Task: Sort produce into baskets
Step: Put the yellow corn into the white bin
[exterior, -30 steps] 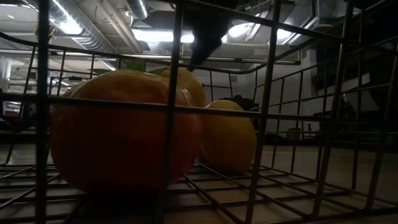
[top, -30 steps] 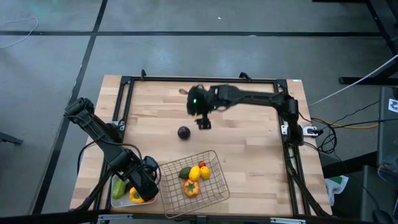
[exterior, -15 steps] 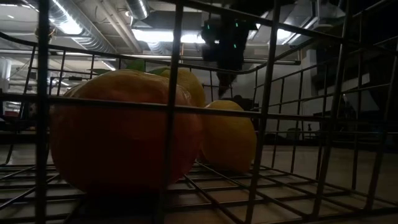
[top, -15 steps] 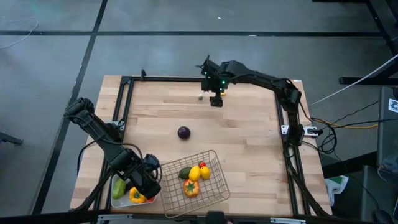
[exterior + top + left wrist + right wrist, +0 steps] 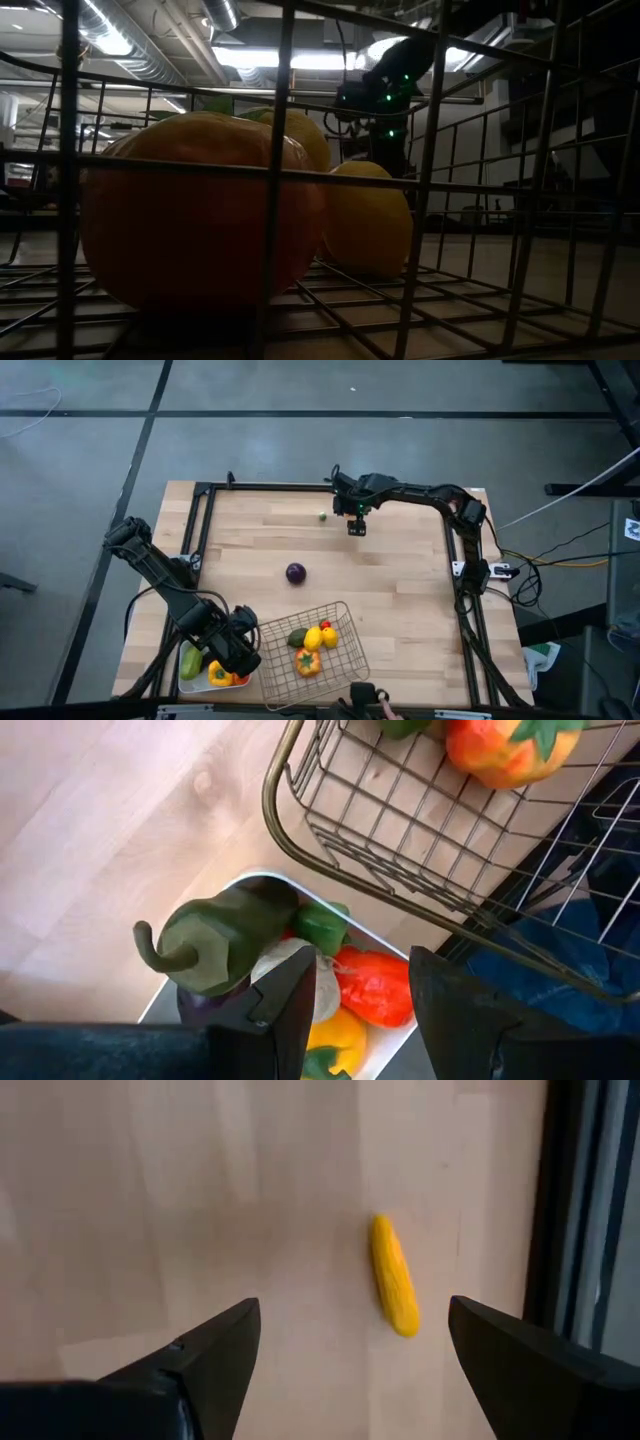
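**Yellow piece ahead of my right end effector**

Right end effector point(image 5: 356, 527) hangs open over the desk's point(image 5: 400, 600) far side, empty. In its wrist view a small elongated yellow piece point(image 5: 394, 1289) lies on the wood between and beyond my fingers, nearer one of them, long axis running away from me, close beside the dark frame rail point(image 5: 580, 1210). My left end effector point(image 5: 355, 1010), partly open and empty, hovers over the white tray point(image 5: 190, 682) beside the wire basket point(image 5: 345, 665), well apart; the right is nearer. A purple onion point(image 5: 295, 572) sits mid-desk. No readable writing anywhere.
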Controlling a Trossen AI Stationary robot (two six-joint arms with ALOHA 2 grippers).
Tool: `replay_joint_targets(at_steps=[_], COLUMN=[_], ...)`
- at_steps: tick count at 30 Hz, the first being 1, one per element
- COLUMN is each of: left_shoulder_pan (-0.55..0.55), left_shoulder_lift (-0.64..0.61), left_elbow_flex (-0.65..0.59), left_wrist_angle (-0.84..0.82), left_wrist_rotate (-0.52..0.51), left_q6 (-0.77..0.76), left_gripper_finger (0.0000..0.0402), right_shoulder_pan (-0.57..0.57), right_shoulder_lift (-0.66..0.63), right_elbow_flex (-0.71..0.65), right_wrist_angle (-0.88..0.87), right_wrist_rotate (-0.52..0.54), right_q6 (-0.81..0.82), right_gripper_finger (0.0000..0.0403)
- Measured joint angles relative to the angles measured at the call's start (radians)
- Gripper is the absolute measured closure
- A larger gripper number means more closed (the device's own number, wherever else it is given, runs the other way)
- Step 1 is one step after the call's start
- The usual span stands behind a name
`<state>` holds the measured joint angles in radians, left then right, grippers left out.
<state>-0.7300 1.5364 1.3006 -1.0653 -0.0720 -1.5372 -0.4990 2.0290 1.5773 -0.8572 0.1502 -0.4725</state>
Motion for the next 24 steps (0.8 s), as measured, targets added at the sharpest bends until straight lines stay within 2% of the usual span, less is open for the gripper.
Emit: replay_joint_targets(at_steps=[7, 10, 24], left_shoulder_pan=[0.000, 0.000, 0.000], left_shoulder_lift=[0.000, 0.000, 0.000], left_elbow_flex=[0.000, 0.000, 0.000], left_wrist_angle=[0.000, 0.000, -0.001], left_wrist_rotate=[-0.003, -0.003, -0.004], left_q6=[0.000, 0.000, 0.000], left_gripper_finger=[0.0245, 0.0245, 0.0245], right_shoulder_pan=[-0.016, -0.032, -0.108], right_shoulder_lift=[0.002, 0.002, 0.002], right_elbow_flex=[-0.056, -0.055, -0.055], right_wrist_angle=[0.086, 0.099, 0.109], right_wrist_rotate=[0.031, 0.010, -0.022], right_q6=[-0.060, -0.064, -0.161], right_gripper_finger=[0.0081, 0.0086, 0.0172])
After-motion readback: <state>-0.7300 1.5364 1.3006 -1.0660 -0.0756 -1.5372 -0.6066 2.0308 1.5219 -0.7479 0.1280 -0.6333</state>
